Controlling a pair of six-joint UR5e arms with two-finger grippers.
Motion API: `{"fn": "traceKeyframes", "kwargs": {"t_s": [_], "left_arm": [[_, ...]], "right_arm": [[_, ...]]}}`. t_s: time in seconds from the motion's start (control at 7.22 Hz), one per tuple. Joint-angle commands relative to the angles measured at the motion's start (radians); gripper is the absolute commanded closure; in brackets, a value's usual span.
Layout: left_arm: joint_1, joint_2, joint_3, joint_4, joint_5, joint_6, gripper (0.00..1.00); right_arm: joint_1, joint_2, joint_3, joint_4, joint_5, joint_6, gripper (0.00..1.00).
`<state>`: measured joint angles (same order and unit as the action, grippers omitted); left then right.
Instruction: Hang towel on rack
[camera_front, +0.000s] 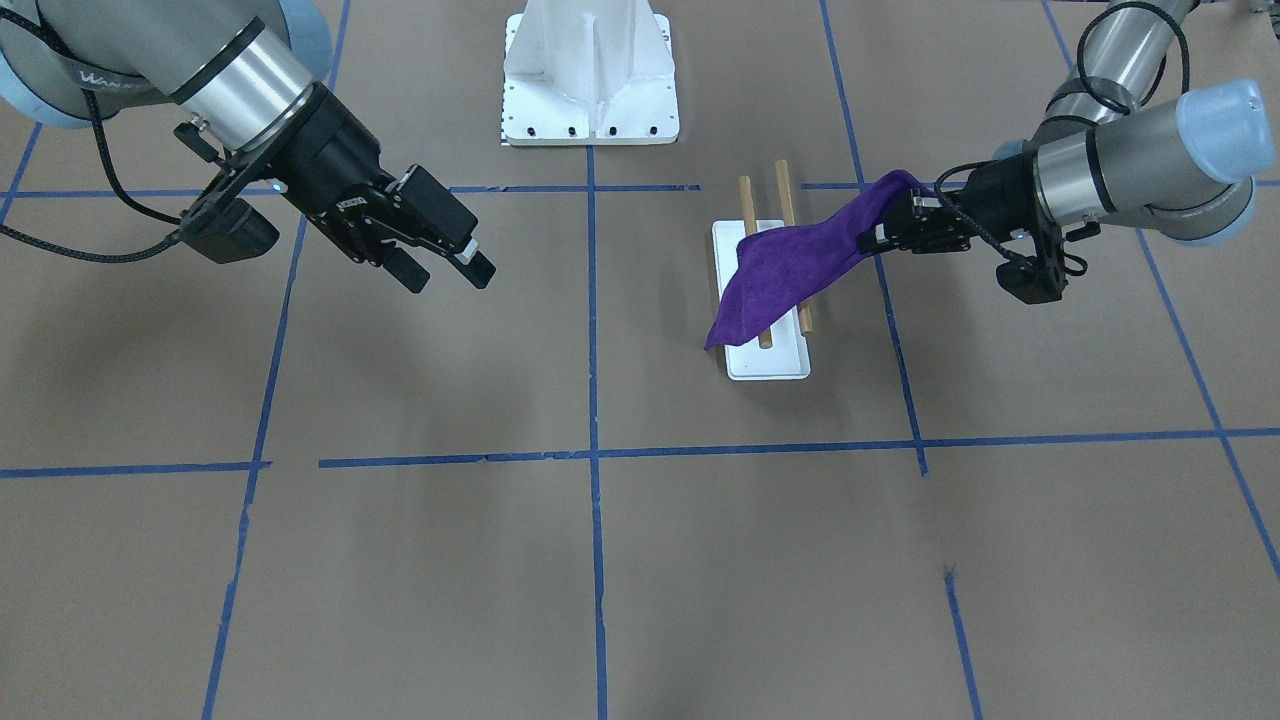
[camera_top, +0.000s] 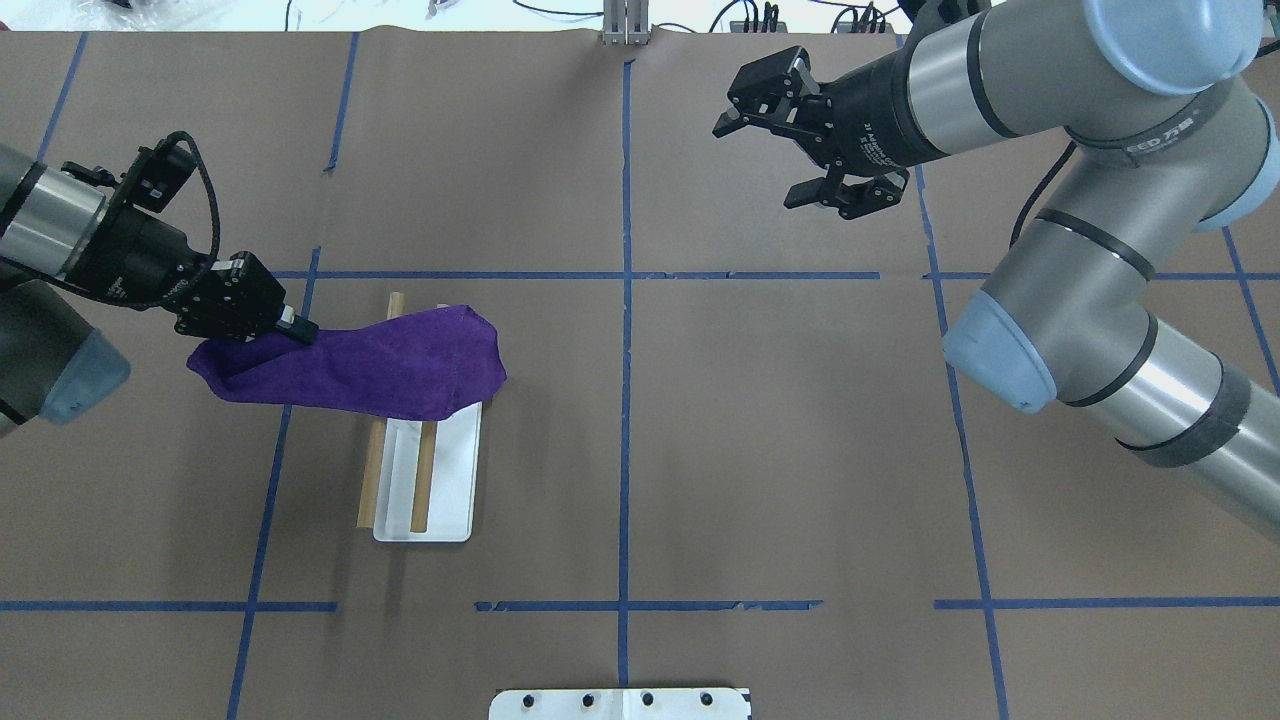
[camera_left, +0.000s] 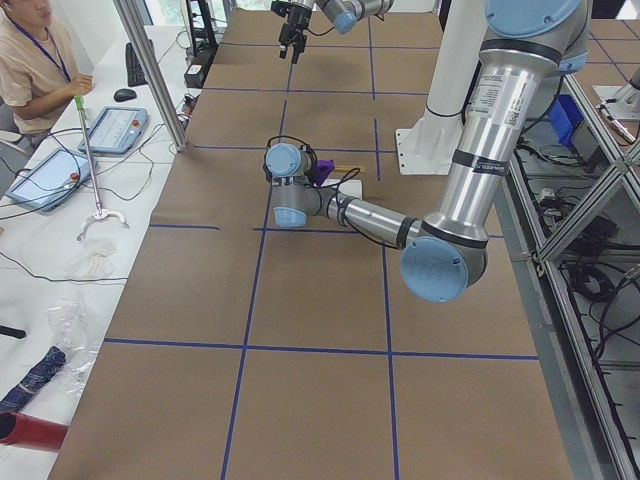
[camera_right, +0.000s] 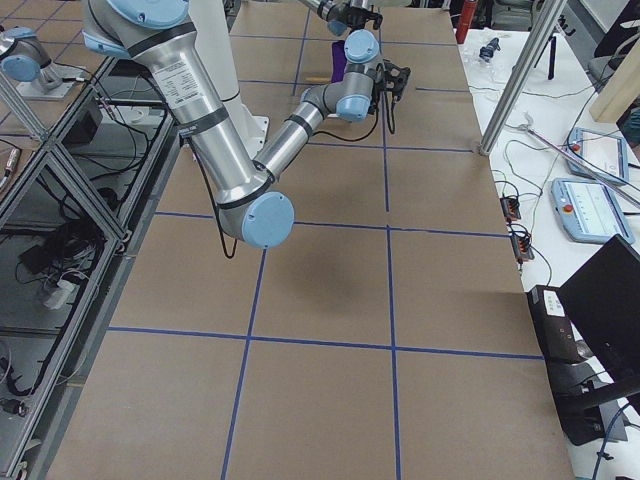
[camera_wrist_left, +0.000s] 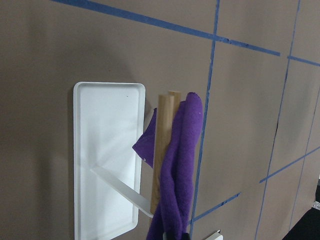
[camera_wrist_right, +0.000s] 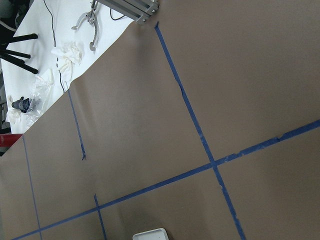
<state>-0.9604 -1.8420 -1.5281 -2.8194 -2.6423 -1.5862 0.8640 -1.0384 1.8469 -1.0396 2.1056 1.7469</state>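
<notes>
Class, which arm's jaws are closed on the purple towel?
The left arm; its jaws pinch the towel by one end. The right arm has open, empty jaws.

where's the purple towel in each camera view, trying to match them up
Front-facing: towel right of centre.
Overhead: left of centre.
Exterior left: small purple patch, upper middle.
Exterior right: top centre.
Left wrist: bottom centre.
Right wrist: not in view.
Shared landmark: the white-based rack under it.

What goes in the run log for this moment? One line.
left gripper: shut on purple towel end | purple towel: across both rack dowels | right gripper: open, empty, away from rack
</notes>
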Motion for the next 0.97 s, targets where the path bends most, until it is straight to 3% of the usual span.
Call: {"fn": "traceKeyframes", "kwargs": {"t_s": [0.0, 0.14, 0.42, 0.55, 0.83], "left_arm": [[0.003, 0.033, 0.003, -0.002, 0.128, 0.002, 0.0], [-0.007, 0.035, 0.006, -0.002, 0.139, 0.018, 0.0], [-0.034, 0.088, 0.0, 0.006, 0.258, 0.217, 0.0], [-0.097, 0.162, 0.002, 0.009, 0.295, 0.405, 0.0], [-0.219, 0.301, 0.028, 0.091, 0.355, 0.785, 0.0]], "right_arm": [[0.024, -0.011, -0.005, -0.007, 0.001, -0.006, 0.0], [0.042, -0.021, -0.006, -0.02, 0.004, -0.029, 0.0], [0.143, -0.101, -0.006, -0.071, 0.129, -0.212, 0.0], [0.208, -0.167, -0.008, -0.077, 0.193, -0.34, 0.0], [0.315, -0.279, -0.005, -0.24, 0.287, -0.679, 0.0]]}}
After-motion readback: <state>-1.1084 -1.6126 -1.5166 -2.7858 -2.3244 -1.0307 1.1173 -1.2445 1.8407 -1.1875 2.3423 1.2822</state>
